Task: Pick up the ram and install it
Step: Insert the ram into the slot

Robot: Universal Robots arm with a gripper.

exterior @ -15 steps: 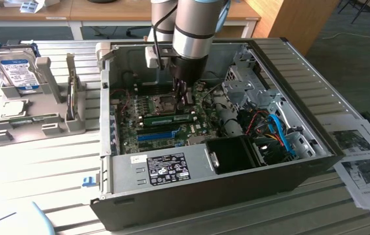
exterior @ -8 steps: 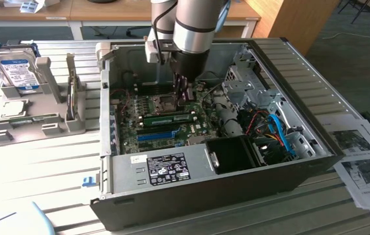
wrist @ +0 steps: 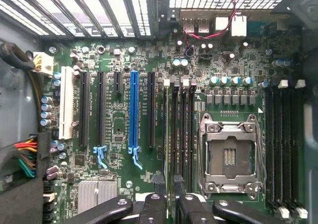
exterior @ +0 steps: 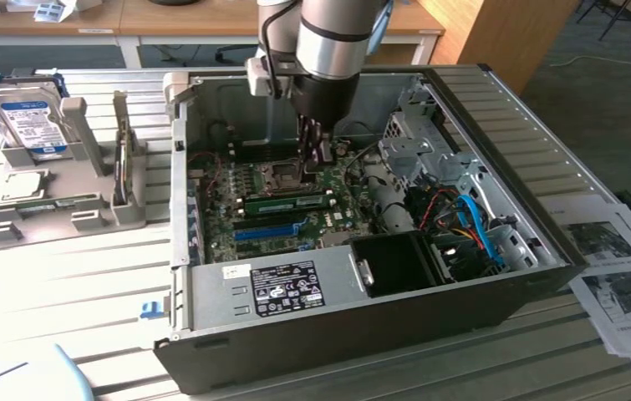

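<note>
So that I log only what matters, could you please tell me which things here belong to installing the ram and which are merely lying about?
Belonging to the job:
- ram, on the motherboard
- gripper, down inside the computer case

Just lying about:
- hard drive, upright in the grey stand
- printed papers beside the case
</note>
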